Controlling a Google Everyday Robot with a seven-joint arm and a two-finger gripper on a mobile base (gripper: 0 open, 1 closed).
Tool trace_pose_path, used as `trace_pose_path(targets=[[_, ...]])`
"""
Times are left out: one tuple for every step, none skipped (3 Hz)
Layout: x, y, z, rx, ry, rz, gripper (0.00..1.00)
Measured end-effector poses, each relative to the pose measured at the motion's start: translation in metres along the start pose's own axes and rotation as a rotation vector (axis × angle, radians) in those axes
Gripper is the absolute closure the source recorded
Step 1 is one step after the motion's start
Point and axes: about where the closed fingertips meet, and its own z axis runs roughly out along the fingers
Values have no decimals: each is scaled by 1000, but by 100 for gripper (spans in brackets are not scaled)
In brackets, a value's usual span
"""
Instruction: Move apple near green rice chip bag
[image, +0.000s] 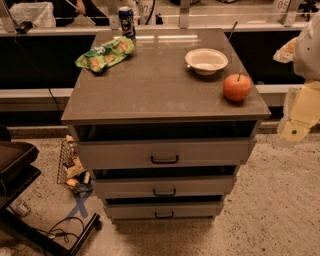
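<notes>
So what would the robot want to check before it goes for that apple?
1. The apple in view, front right of the cabinet top: ok.
2. The green rice chip bag in view, back left: ok.
3. The gripper at the apple: not ok, it hangs off the cabinet's right side.
4. Bare top beside the bag: ok.
5. The white bowl out of the way: probably ok, it sits behind the apple.

Glossy apple (237, 87), foil bag (105, 54); plastic hand (294, 131) at right.
</notes>
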Motion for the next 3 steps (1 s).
trace_pose_path(targets=[[0,0,0,0,0,0,0],[12,-16,10,85,-67,45,0],[45,-19,26,143,-204,147,0]])
